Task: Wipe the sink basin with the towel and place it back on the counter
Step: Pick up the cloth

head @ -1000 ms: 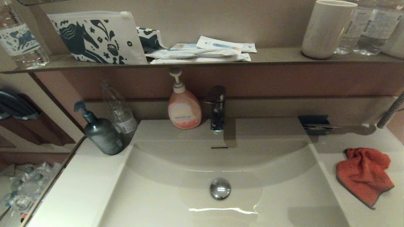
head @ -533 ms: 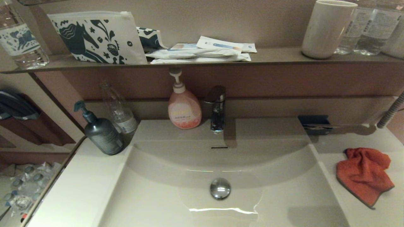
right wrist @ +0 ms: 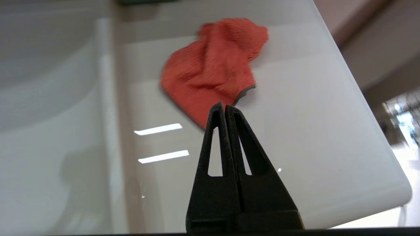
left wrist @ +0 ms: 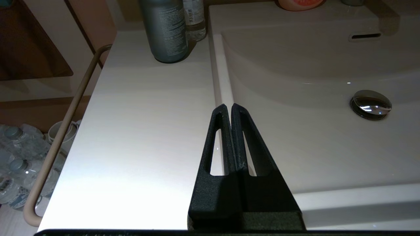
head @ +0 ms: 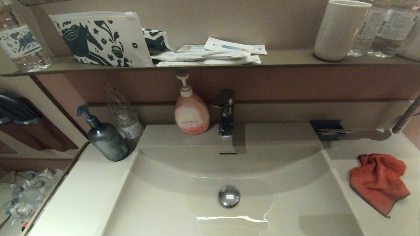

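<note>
From the head view, the towel (head: 378, 183) lies crumpled on the counter (head: 367, 149) right of the sink basin (head: 183, 203). On the far edge stand a pink pump bottle (head: 191, 115) and a grey pump bottle (head: 105, 137); their label print is too small to read.

The left wrist view shows the left gripper (left wrist: 228, 106) closed and empty over the counter's left side.

In the right wrist view, the right gripper (right wrist: 225, 105) is pressed shut, empty, just near of the towel.
</note>
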`<state>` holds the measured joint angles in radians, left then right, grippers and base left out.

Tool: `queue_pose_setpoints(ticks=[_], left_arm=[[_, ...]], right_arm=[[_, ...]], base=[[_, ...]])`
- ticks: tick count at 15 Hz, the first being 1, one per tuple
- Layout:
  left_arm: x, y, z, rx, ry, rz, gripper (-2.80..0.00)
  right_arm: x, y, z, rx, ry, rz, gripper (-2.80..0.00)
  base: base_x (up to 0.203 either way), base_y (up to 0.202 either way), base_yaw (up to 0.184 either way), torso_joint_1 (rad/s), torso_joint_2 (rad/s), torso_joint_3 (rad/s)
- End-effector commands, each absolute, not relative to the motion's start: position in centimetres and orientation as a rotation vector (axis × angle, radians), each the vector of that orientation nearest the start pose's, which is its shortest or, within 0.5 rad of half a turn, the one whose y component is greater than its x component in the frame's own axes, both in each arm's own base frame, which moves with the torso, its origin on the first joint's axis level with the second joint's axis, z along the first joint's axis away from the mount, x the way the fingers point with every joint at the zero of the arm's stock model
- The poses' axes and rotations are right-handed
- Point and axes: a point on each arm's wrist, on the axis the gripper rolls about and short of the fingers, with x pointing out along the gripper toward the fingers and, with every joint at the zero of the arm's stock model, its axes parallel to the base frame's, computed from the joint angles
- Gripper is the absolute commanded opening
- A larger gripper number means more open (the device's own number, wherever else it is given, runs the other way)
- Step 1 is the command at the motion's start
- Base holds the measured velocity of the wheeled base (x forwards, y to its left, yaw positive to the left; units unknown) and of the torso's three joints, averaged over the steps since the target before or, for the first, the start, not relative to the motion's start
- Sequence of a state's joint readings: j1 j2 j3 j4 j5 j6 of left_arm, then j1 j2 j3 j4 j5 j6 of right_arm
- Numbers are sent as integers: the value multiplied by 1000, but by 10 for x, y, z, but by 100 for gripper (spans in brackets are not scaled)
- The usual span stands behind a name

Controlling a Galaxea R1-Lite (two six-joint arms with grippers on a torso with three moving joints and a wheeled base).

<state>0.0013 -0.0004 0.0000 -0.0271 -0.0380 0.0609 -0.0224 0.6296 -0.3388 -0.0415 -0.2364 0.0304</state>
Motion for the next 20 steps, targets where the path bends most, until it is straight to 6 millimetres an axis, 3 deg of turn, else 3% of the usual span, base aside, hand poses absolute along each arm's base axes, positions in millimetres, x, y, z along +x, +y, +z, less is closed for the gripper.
queue_pose_setpoints(ticks=[1, 4, 6, 12, 13, 18, 20], left_arm=[[-23, -1, 78, 62, -27, -36, -280], [-23, -1, 78, 62, -27, -36, -280], [-23, -1, 78, 63, -27, -36, -280], [-23, -1, 78, 62, -27, -36, -280], [-23, -1, 78, 62, -27, -36, -280], [-23, -1, 78, 62, -27, -36, -280], [-23, -1, 78, 62, -27, -36, -280]], right_arm=[[88, -9, 174, -3, 406, -291, -280], [130, -14, 184, 2, 406, -332, -280], [143, -26, 186, 2, 387, -416, -280], [168, -48, 154, -5, 582, -512, -280], [169, -49, 151, -6, 593, -513, 0], [176, -50, 147, -54, 633, -475, 0], [189, -52, 140, -88, 666, -434, 0]], base=[[0, 0, 0, 0, 0, 0], [0, 0, 0, 0, 0, 0], [0, 0, 0, 0, 0, 0], [0, 0, 0, 0, 0, 0], [0, 0, 0, 0, 0, 0], [0, 0, 0, 0, 0, 0], [0, 0, 0, 0, 0, 0]])
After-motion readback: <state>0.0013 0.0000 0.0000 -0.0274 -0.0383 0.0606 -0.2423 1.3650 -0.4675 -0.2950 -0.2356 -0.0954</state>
